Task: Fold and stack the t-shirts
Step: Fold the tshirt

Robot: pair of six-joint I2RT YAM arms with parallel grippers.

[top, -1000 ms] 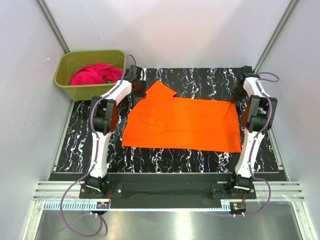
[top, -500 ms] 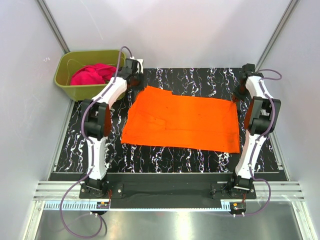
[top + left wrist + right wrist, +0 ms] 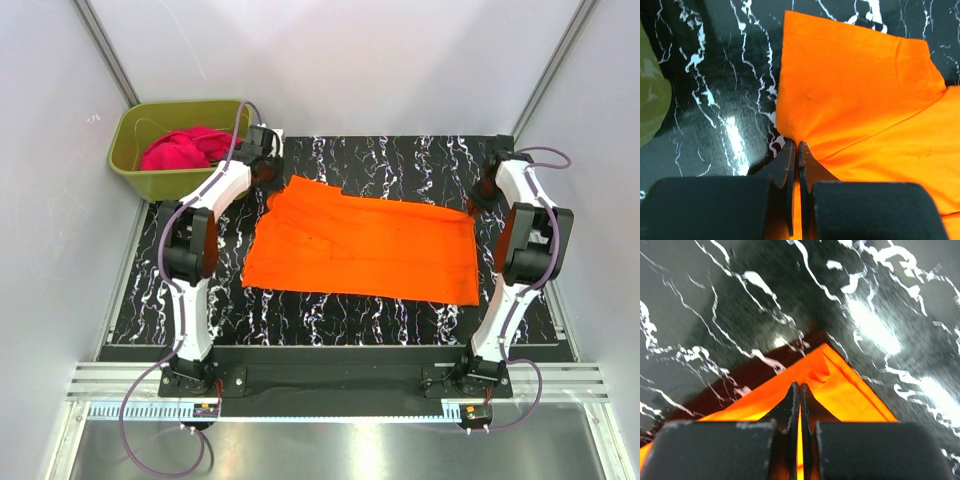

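A bright orange t-shirt [image 3: 365, 245] lies spread across the black marbled table [image 3: 390, 160]. My left gripper [image 3: 272, 183] is shut on its far left part, and the left wrist view shows orange cloth [image 3: 860, 100] pinched between the jaws [image 3: 797, 146]. At the far right, my right gripper [image 3: 478, 200] is shut on the shirt's corner [image 3: 835, 375], which is lifted just off the table. A magenta-pink t-shirt [image 3: 185, 150] sits crumpled in the olive-green tub [image 3: 135, 180].
The tub stands at the table's far left corner, close to my left wrist; its green wall [image 3: 650, 100] shows in the left wrist view. White walls enclose the table on three sides. A metal rail [image 3: 330, 378] runs along the near edge.
Both grippers rose with the orange shirt's far edge. The far edge has come up, and the shirt now lies less flat and more stretched.
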